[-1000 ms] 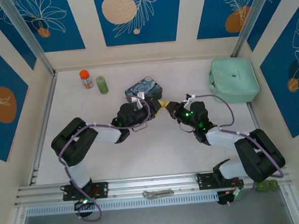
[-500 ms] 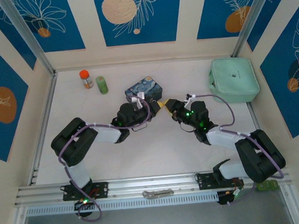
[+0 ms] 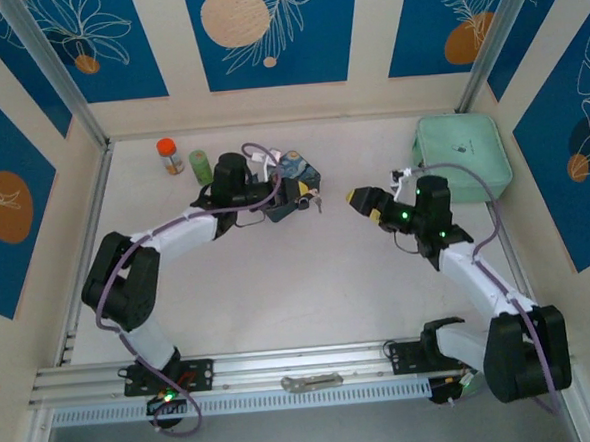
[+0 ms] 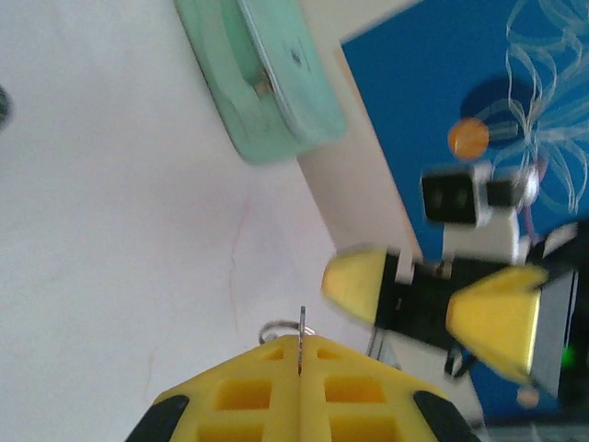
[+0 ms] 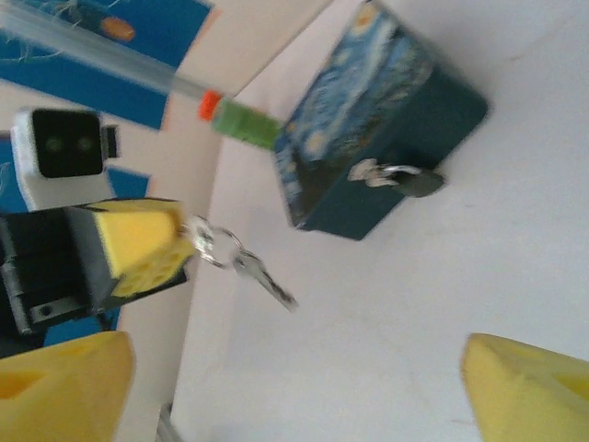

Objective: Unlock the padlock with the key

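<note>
The key (image 5: pixel 268 279) dangles from a small ring (image 5: pixel 217 247) at the tips of my left gripper (image 5: pixel 147 241), which is shut on it. In the left wrist view the yellow fingers of my left gripper (image 4: pixel 301 350) pinch a thin metal edge of the key (image 4: pixel 301 322). The padlock (image 5: pixel 420 182), dark-bodied with a silver shackle, hangs on the front of the blue starry tin (image 5: pixel 368 138). From above, my left gripper (image 3: pixel 311 197) sits over the tin (image 3: pixel 294 165). My right gripper (image 3: pixel 362 201) stands open and holds nothing, a short way right of the key (image 3: pixel 318 204).
A mint green case (image 3: pixel 461 158) lies at the back right. An orange-capped bottle (image 3: pixel 170 155) and a green can (image 3: pixel 202 167) stand at the back left. A silver metal piece (image 3: pixel 310 382) rests on the front rail.
The two grippers met at mid-table; the right one opened and drew back to the right. My left gripper shut on the key and swung back toward the tin.
</note>
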### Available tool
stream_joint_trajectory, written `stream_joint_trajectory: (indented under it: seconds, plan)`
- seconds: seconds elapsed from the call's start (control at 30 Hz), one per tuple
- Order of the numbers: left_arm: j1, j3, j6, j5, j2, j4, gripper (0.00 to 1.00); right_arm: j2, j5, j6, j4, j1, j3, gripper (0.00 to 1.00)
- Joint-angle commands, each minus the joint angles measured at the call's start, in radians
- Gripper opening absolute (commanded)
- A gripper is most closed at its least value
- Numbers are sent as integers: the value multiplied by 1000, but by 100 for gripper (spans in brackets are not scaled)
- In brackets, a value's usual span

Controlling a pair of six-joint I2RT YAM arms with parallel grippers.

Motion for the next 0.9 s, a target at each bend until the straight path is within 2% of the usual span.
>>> stream_joint_trajectory:
  seconds: [0.0, 0.1, 0.17, 0.33, 0.43, 0.63, 0.87]
  plan:
    - [-4, 77, 243, 151, -44, -306, 0, 81, -297, -142, -28, -13, 96, 78]
    - [-3, 117, 339, 186, -61, -428, 0, 157, -385, -121, 62, -1, 146, 64]
    - [-3, 127, 375, 199, -74, -470, 0, 191, -404, -112, 117, 24, 165, 58]
    - [-3, 116, 381, 235, -104, -468, 0, 270, -410, -140, 142, 133, 224, 51]
    - [-3, 110, 378, 246, -109, -456, 0, 304, -417, -97, 216, 168, 213, 48]
    - [4, 105, 373, 242, -118, -438, 0, 308, -425, -65, 245, 194, 177, 43]
    - [15, 88, 303, 260, -109, -346, 0, 288, -422, -54, 245, 200, 128, 36]
